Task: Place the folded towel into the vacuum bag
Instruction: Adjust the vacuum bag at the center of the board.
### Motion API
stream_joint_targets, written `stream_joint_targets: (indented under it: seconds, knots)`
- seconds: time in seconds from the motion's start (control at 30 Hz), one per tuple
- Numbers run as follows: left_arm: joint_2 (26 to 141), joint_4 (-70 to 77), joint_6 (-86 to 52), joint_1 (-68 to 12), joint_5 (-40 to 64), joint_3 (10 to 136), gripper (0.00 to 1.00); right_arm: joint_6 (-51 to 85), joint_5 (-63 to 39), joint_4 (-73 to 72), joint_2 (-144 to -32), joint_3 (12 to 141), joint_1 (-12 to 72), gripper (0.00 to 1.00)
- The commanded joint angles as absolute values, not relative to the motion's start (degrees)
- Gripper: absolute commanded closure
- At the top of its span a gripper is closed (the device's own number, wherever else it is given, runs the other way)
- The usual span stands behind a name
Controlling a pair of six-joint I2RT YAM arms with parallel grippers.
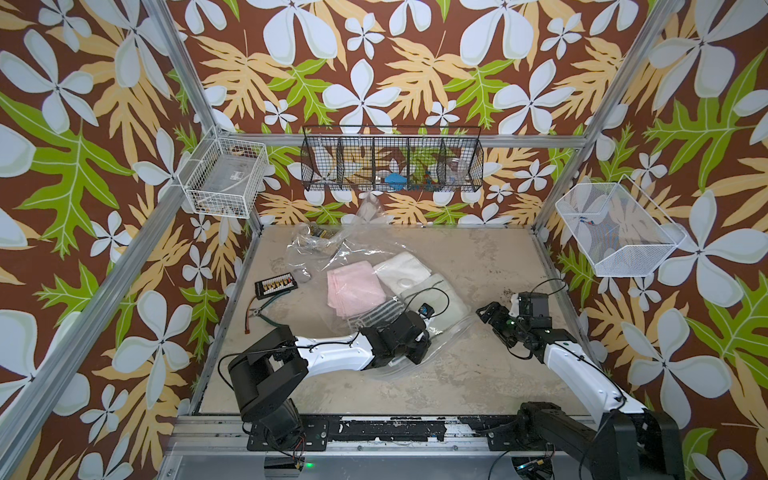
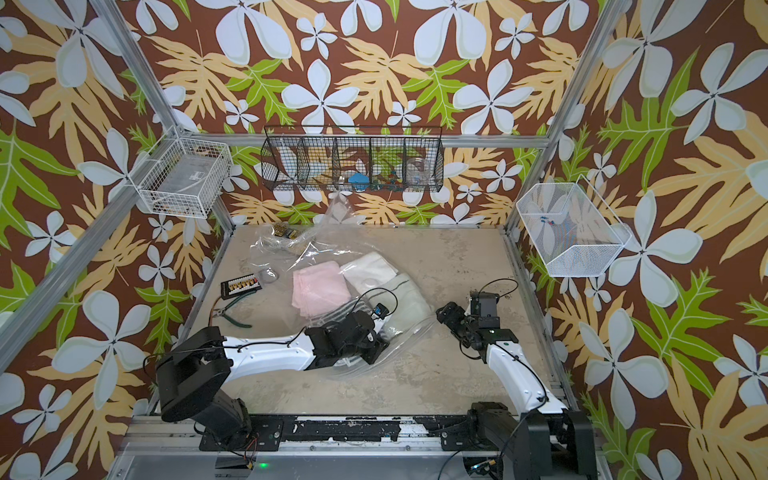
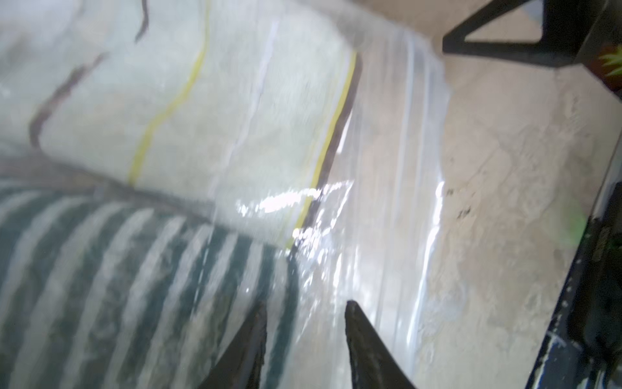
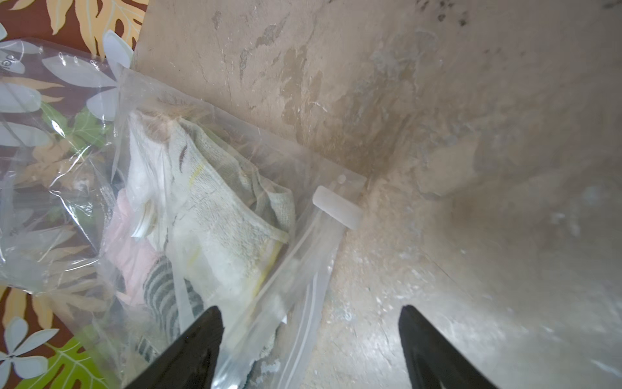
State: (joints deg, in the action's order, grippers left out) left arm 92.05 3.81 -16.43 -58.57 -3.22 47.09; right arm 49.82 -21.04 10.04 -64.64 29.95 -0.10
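The left wrist view is motion-blurred: the left gripper [image 3: 304,304] shows only its fingers [image 3: 249,343], cut off at the frame edge, and whether they pinch the vacuum bag [image 3: 397,168] cannot be determined. In both top views the left arm [image 1: 332,353] conceals those fingers and part of the striped towel [image 1: 374,315]. Contents of the black wire basket [image 1: 392,164] are too small to identify.

Top views look down from above; wrist views (close up) share the vacuum bag [image 4: 303,262].
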Motion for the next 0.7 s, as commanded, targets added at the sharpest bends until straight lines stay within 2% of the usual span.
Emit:
stream_joint_targets:
  seconds: [0.0, 0.13, 0.3, 0.5, 0.67]
  knots:
    - [89.1, 4.4, -18.5, -58.6, -4.8, 42.8, 0.59, 56.2, -26.8, -1.6, -69.2, 28.3, -0.3, 0.24]
    - [84.7, 1.0, -18.4, -58.5, -5.6, 40.5, 0.58, 61.5, -29.0, -7.7, -71.6, 24.9, -0.3, 0.31]
    - [78.7, -6.3, -19.1, -59.6, -5.9, 39.9, 0.56, 62.3, -24.9, -9.6, -73.0, 24.7, -0.3, 0.35]
    - [71.8, -16.4, -20.5, -61.6, -4.3, 41.0, 0.42, 63.3, -28.5, -16.8, -83.9, 26.0, -1.7, 0.39]
    - [71.6, -26.6, -19.7, -64.7, -6.8, 45.5, 0.35, 64.5, -28.2, -19.5, -84.0, 24.8, -1.8, 0.54]
